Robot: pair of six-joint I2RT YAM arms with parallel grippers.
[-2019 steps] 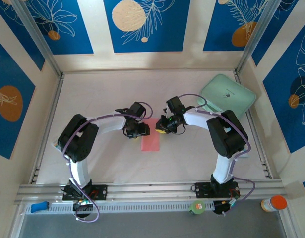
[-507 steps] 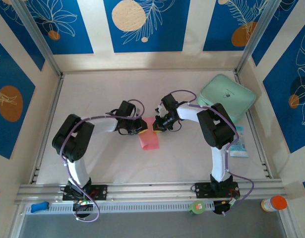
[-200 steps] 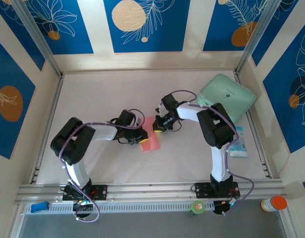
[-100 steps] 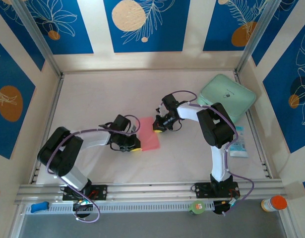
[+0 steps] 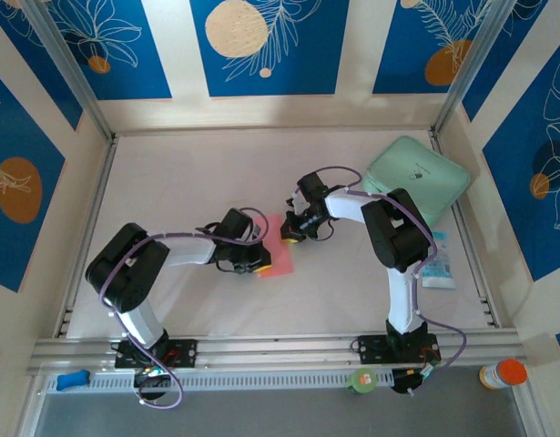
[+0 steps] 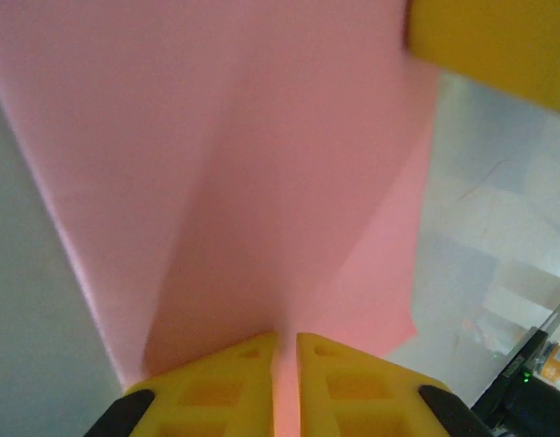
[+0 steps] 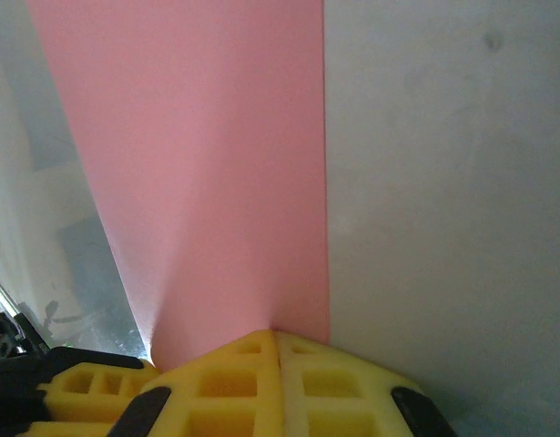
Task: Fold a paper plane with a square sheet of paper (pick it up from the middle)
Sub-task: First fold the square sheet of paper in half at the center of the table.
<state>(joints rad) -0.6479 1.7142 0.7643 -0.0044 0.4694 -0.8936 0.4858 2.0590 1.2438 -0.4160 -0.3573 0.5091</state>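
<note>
The square sheet of paper (image 5: 280,248), salmon-pink and folded, lies mid-table between both arms. My left gripper (image 5: 259,267) is at its near left corner. In the left wrist view the yellow fingertips (image 6: 234,373) press on the sheet (image 6: 252,173), with pink showing in the narrow slit of the left gripper (image 6: 287,355). My right gripper (image 5: 290,234) is about midway along the sheet's right edge. There the right gripper (image 7: 276,344) is pressed shut where the sheet (image 7: 198,155) rises to its tips. A paper plane is out of view.
A mint-green pad (image 5: 418,177) lies at the back right, with a white packet (image 5: 437,260) near the right wall. The right gripper's yellow finger (image 6: 493,45) shows at the top of the left wrist view. Side walls enclose the table.
Half a second ago the left gripper was further left with the sheet spread wider. It has come back right, and the sheet looks narrower. The right gripper has stayed put.
</note>
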